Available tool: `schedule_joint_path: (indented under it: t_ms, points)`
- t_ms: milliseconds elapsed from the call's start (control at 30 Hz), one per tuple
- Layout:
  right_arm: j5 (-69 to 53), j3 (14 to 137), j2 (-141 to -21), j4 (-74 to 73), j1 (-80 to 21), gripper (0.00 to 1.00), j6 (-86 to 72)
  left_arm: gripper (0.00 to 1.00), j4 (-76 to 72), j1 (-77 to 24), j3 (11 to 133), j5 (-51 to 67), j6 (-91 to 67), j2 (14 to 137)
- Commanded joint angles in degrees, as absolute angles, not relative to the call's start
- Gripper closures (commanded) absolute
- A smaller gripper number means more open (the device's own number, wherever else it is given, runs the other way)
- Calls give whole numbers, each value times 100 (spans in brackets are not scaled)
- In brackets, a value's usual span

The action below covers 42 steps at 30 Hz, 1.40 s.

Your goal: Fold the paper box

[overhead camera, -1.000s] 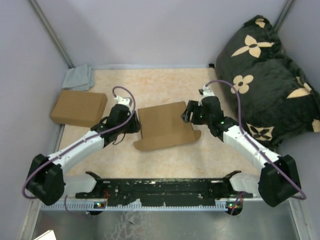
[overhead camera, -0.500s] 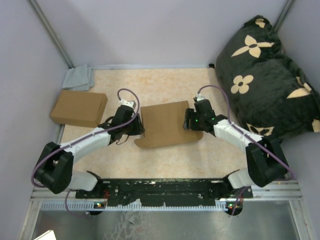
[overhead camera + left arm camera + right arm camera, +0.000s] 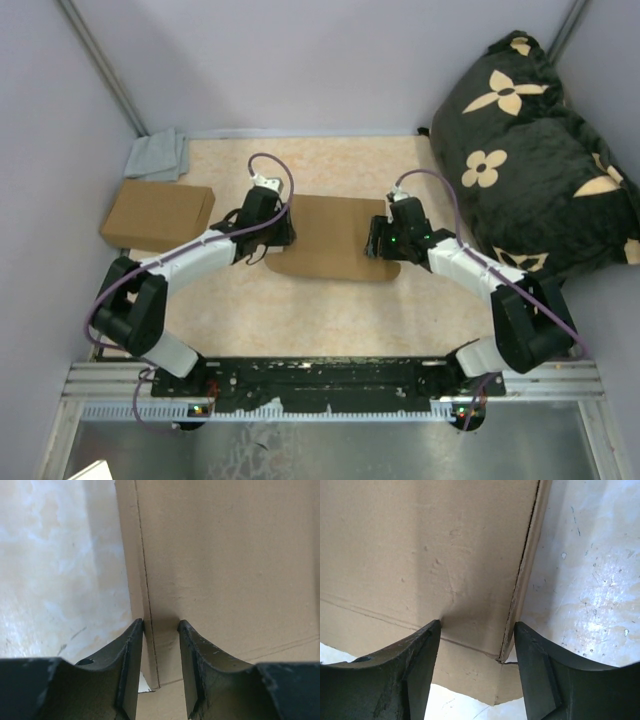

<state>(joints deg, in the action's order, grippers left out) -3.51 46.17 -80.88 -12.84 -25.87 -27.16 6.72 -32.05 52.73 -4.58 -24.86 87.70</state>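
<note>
The paper box (image 3: 330, 235) sits in the middle of the table (image 3: 330, 320), between the two arms, and to my eye it is most of the way there. It already reads as a shallow closed shape with a flat top panel and creased sides. A rounded flap juts out flat along its near edge, so I'd guess tucking that in is the main job left (whether the side tabs are properly seated I can't see from here). The ready-made box (image 3: 157, 215) off to the left is well apart from all this.

The left gripper (image 3: 161, 625) is at the box's left side. Its fingers are partly spread and straddle the crease by the edge, with the tips right at the cardboard. I see the box's edge held between them.

The right gripper (image 3: 477, 625) is spread wider at the right side. One finger is over the top panel and the other is past the edge, over bare table. It holds nothing that I can see.
</note>
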Motion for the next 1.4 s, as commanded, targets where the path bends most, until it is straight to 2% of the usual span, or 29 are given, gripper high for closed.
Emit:
schedule_joint_path:
  t_ms: [0,133,300,333,467,567,733,1367]
  points:
    - [-411,4950,-8105,-1007,-2610,39,-2932,59,675,-3243,5824,-343,-2363,9015]
    - [-70,5069,-8057,-1223,-2610,37,-2907,59,871,-3246,5869,-520,-2370,8929]
    - [587,5175,-7722,-1633,-2610,31,-2917,52,1650,-3256,5941,-1121,-2388,8520]
    - [724,5183,-7632,-1726,-2610,28,-2924,50,1742,-3252,5884,-1199,-2390,8393]
    - [866,5025,-7104,-1975,-2610,24,-2933,46,1693,-3252,5337,-1215,-2475,7712]
    - [431,4645,-6755,-1852,-2610,21,-2863,45,1108,-3252,4675,-878,-2357,7247]
    - [-112,4028,-6476,-1658,-2626,22,-2771,44,265,-3267,3896,-281,-2319,6960]
    - [-345,3559,-6691,-1147,-2772,23,-2632,43,-146,-3500,3525,73,-2111,7103]
